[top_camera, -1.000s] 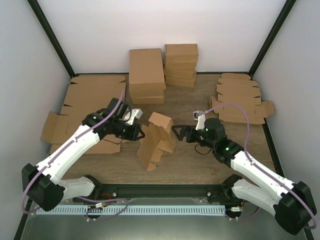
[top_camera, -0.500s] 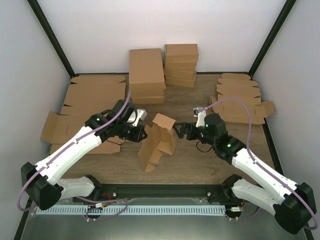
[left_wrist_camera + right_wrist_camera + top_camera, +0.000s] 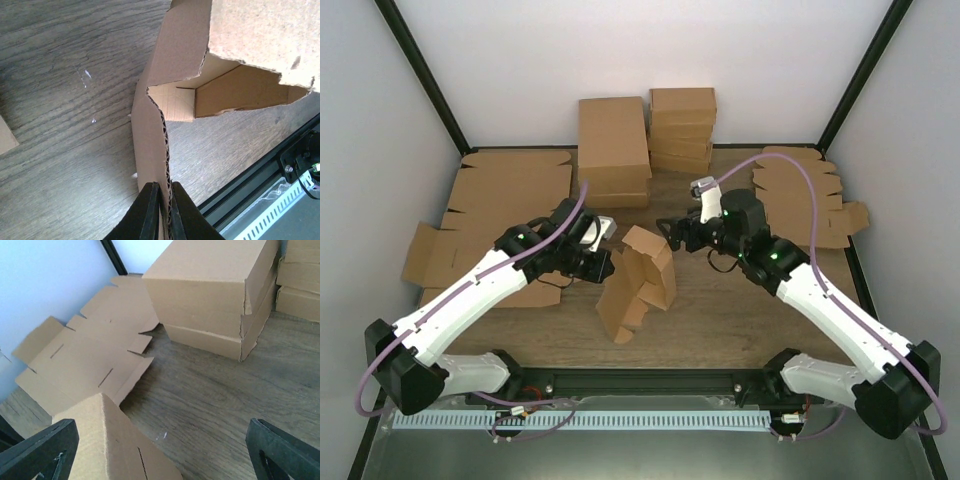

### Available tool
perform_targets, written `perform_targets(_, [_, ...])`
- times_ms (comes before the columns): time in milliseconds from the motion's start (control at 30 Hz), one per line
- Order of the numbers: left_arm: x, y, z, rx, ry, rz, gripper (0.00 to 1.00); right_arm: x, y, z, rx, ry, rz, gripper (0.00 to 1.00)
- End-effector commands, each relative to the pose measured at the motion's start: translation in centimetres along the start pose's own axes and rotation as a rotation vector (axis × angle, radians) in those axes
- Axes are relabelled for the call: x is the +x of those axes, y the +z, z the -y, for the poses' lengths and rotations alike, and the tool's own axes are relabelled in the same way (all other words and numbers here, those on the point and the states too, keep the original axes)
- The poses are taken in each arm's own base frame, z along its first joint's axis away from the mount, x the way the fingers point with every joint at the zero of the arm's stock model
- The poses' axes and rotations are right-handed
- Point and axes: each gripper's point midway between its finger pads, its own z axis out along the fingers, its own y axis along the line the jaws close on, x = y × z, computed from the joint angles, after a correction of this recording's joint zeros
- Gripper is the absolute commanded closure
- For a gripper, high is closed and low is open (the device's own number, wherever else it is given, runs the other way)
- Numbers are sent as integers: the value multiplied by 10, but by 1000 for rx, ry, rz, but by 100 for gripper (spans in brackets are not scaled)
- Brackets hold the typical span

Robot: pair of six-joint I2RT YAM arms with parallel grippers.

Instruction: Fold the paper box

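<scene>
From above, the half-formed paper box (image 3: pixel 638 285) is seen standing on edge at the middle of the table (image 3: pixel 740 320), between the two arms. Its left wall is pinched by the left tool (image 3: pixel 604 265). The right tool (image 3: pixel 670 232) is spread wide and empty, just beside the raised top flap.

In the left wrist view, one corrugated panel edge is clamped between nearly shut fingers. If the flap were pushed hard, the panel could be pulled free or bent off its crease.

In the right wrist view, only a corner of the box is framed between the spread fingers. By a misjudged approach the box could be toppled.
</scene>
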Motion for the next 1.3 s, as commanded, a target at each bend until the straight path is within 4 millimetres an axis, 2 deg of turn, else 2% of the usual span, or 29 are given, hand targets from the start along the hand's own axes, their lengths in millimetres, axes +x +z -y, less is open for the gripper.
perform_targets(0, [-5,-4,4,-3,16,14,92,0,1,-9,-49,-84,-47,6])
perform_targets(333, [-5,-5,8,-2,42,13,92,22,17,-36,-221,-153,-191,24])
perform_targets(633, [-8,-7,17,-2,83,18,91,35,25,-46,-173,-244,-239,25])
perform_targets(700, [-9,-7,17,-3,81,19,87,40,26,-44,-147,-253,-255,25])
perform_targets(833, [-13,-13,22,17,78,50,68,47,25,-41,-125,-258,-273,26])
perform_targets(933, [-19,-21,29,50,68,92,61,49,25,-38,-113,-262,-276,26])
perform_targets(1100, [-31,-35,36,132,21,146,59,51,24,-37,-107,-265,-282,27])
perform_targets(1267, [-46,-46,17,173,-39,199,58,51,22,-37,-110,-265,-273,27])
